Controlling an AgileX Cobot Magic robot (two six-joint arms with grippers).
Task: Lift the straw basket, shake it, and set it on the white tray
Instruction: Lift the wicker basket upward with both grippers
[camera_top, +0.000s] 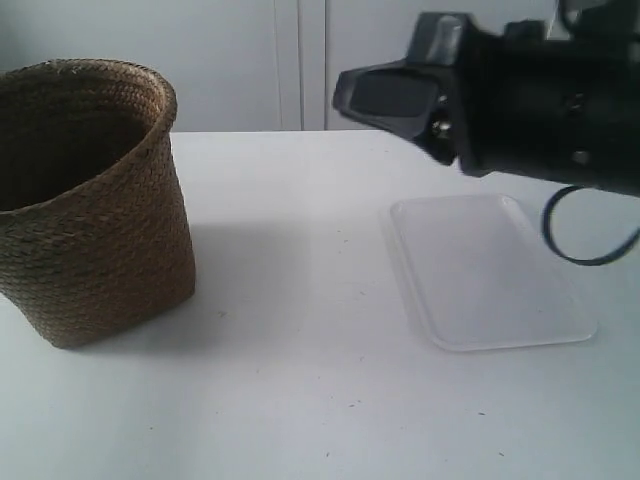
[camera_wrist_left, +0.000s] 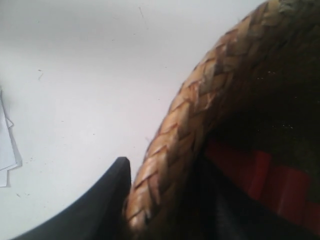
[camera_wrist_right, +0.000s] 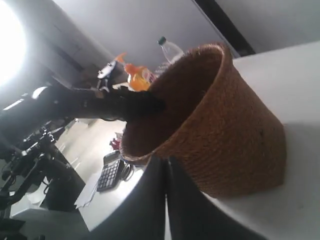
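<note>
Outwardly, one straw basket (camera_top: 90, 200) stands upright, mouth up, at the view's left on the tabletop (camera_top: 300, 400); one white tray (camera_top: 485, 270) lies flat well apart, long axis receding. Left wrist: left fingers (camera_wrist_left: 107, 200) clamp the basket's braided rim. Right wrist: right fingers (camera_wrist_right: 152, 200) pressed together, empty.

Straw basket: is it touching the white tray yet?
Apart. The exterior view shows the straw basket standing on the table, with a wide stretch of tabletop between it and the white tray.
</note>
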